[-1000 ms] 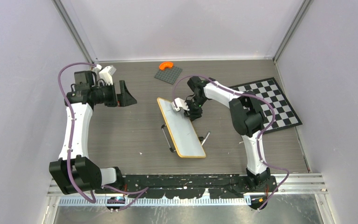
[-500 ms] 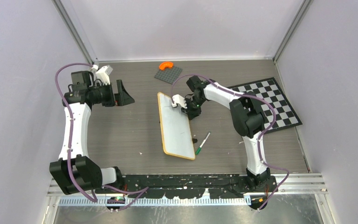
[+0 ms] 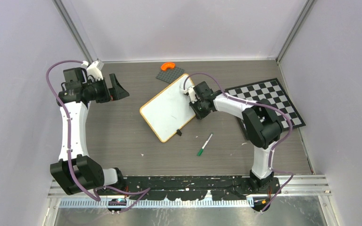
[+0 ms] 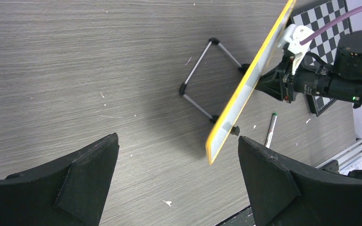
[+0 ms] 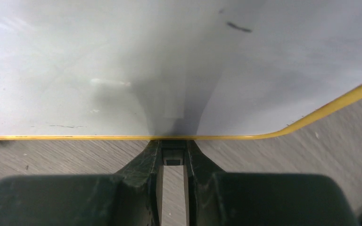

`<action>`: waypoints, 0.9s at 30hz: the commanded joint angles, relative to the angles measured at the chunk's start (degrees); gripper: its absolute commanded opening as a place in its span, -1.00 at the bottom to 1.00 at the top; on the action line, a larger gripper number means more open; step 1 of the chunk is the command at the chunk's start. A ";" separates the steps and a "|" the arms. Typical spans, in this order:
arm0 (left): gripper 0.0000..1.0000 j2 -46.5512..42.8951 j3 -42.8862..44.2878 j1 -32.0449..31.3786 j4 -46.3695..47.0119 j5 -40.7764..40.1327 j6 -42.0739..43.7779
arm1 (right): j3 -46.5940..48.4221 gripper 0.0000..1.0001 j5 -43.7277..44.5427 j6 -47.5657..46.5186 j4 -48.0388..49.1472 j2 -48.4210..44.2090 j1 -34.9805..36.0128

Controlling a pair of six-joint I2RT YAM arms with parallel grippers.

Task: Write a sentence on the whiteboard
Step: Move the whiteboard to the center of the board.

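The whiteboard [image 3: 168, 107], white with a thin orange-yellow frame, is held tilted off the table, its near corner hanging free in the left wrist view [image 4: 245, 89]. My right gripper [image 3: 194, 100] is shut on the board's right edge [image 5: 172, 151]. The board's face [image 5: 122, 56] is blank apart from a few faint dark marks; the sentence is not in view. The wire stand [image 4: 202, 80] sticks out behind the board. A green-capped marker [image 3: 204, 144] lies on the table near the board. My left gripper [image 3: 119, 88] hovers open at the far left, holding nothing [image 4: 177, 140].
A grey baseplate [image 3: 171, 75] with an orange arch piece [image 3: 168, 66] lies at the back centre. A black-and-white checkerboard [image 3: 273, 101] lies at the right. Grey walls enclose the table on three sides.
The right gripper has closed on the board's edge, then swung the board from lying lengthwise to tilted across the table. The left arm has drawn back toward the far left.
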 commanded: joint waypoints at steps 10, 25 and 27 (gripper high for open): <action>0.99 -4.25 -0.80 0.23 0.21 -0.76 0.34 | -10.43 -0.99 14.78 14.05 4.14 -10.41 -1.62; 0.99 -5.69 -1.94 0.24 -0.99 3.07 0.92 | -12.92 -0.28 10.14 10.08 -1.21 -14.76 -6.18; 1.00 -5.51 -1.21 0.24 -2.32 3.49 1.70 | -12.35 -0.03 7.75 9.38 -3.16 -16.60 -6.59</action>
